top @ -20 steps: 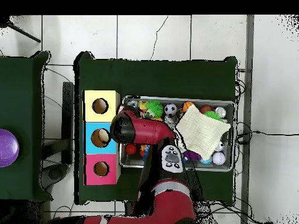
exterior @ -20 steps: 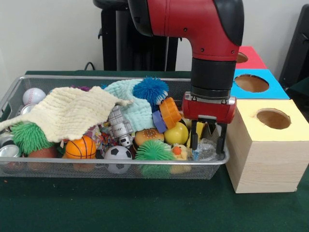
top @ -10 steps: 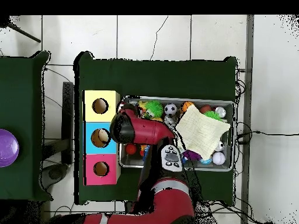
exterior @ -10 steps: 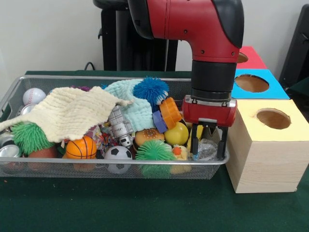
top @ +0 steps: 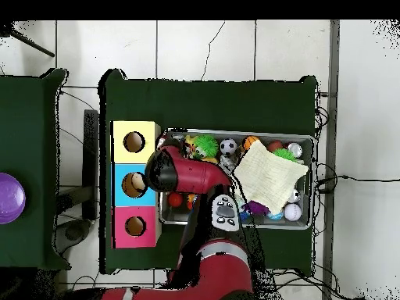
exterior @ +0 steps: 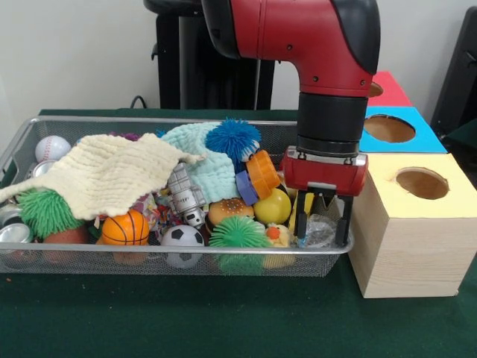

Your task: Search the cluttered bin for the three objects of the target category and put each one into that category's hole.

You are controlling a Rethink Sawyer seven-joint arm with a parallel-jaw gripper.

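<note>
Gripper down in the right end of the wire bin, fingers apart, straddling a crinkled clear plastic piece that lies against the bin's end wall beside the yellow-topped box. Change over the last second is slight: the claw has stayed at much the same height and drifted a touch toward the boxes, and in the overhead view the arm's elbow has swung a bit. The fingers stay spread at much the same width — no sign of closing on anything. The clear piece sits between them, but I cannot tell whether either finger touches it. Nothing in the bin appears shifted: yellow ball, green spiky ball, burger toy, soccer ball, basketball, toy robot and the cream cloth draped over the left half all lie as they did. Reading — either a small reposition before a grasp or a move away with nothing held; from these views I judge no object has been secured. Target category is not stated, so which items count is unclear. All three holes — yellow, blue, red — look unoccupied, and much of the bin is hidden under the cloth, so the search is likely at an early stage.
</note>
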